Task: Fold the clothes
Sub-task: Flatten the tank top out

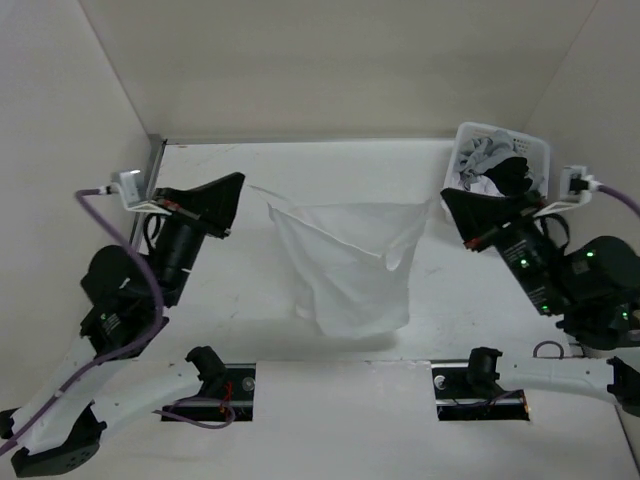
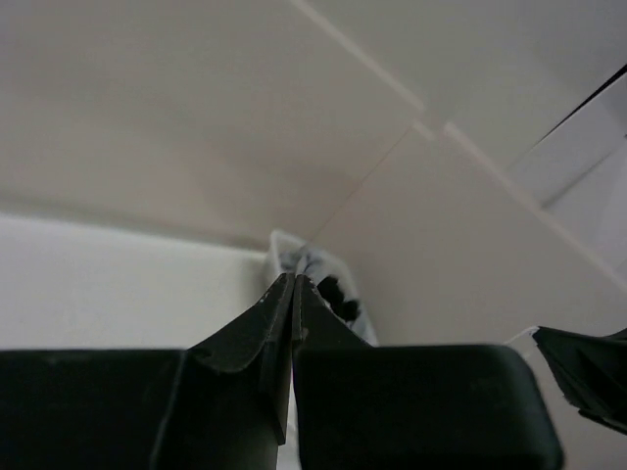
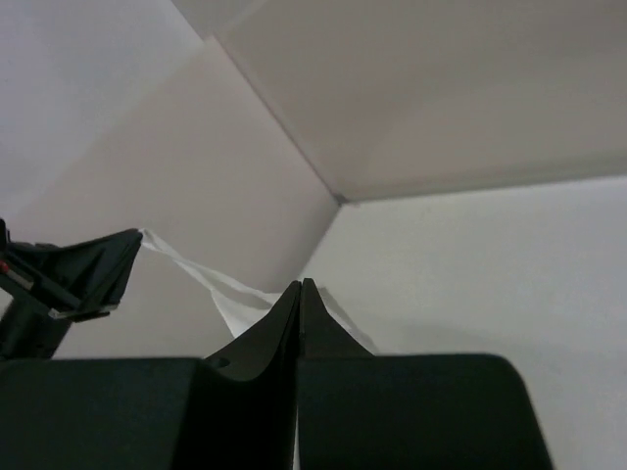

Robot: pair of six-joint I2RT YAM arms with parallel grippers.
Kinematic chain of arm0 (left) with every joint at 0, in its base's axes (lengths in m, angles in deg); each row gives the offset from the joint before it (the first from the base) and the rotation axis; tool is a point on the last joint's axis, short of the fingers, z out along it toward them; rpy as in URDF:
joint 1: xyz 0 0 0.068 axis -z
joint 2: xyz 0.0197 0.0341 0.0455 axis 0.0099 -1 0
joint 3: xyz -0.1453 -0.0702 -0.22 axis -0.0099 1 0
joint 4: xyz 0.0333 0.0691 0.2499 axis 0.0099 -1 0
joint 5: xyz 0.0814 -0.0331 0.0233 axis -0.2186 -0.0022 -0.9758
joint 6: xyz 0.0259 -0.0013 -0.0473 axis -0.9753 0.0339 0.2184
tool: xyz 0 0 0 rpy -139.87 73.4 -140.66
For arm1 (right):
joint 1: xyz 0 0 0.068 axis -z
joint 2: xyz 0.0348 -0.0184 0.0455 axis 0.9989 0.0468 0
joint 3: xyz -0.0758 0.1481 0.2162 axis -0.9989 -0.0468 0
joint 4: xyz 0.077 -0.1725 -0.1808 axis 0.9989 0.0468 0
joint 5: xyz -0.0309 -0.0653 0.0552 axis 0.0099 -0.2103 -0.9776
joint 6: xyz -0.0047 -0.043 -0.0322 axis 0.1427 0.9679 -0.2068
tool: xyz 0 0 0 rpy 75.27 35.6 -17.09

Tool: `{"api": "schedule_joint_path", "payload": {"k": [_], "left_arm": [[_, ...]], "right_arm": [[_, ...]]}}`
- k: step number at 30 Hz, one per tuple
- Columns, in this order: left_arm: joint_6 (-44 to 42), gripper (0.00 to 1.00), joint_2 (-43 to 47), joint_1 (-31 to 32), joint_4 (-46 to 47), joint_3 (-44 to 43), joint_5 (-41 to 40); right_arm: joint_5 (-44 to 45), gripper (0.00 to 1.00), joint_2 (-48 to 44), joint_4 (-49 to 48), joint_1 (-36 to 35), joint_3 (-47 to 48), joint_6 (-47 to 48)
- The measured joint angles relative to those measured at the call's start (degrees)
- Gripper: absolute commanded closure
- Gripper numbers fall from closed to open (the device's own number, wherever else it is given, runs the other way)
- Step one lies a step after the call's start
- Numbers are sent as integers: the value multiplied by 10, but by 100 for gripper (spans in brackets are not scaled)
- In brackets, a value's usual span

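The top (image 1: 350,265) hangs creased over the table (image 1: 240,295), its top edge sagging, not yet spread flat for folding. Right gripper (image 1: 447,200) pinches its right corner. The left gripper (image 1: 238,183) is closed, apparently on a strap (image 1: 262,195). Other clothes (image 1: 490,158) wait in the far-right basket (image 1: 505,131).

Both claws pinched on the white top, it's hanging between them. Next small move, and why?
Probably lower both claws together to lay the white top flat on the table. The left claw and right claw are shut on its upper ends, its top edge sags between them and the body hangs creased, not yet spread for folding.
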Motion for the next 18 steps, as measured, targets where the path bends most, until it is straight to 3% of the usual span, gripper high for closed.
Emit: {"api": "schedule_joint_path", "payload": {"k": [4, 7, 10, 13, 15, 18], "left_arm": [[-44, 100, 5, 41, 31, -70, -35], [-68, 100, 4, 62, 52, -81, -70], [-81, 100, -6, 71, 64, -66, -115], [-84, 100, -36, 57, 80, -19, -155], [-81, 100, -76, 25, 88, 19, -166], [-54, 100, -176, -73, 99, 72, -147]], "right_arm": [[49, 99, 8, -28, -51, 76, 72], [61, 98, 22, -44, -46, 83, 96], [37, 98, 46, -49, 25, 50, 87], [-41, 98, 90, -50, 134, -8, 47], [-108, 98, 136, -59, 209, -44, 16], [-194, 98, 243, -83, 305, -76, -26]]}}
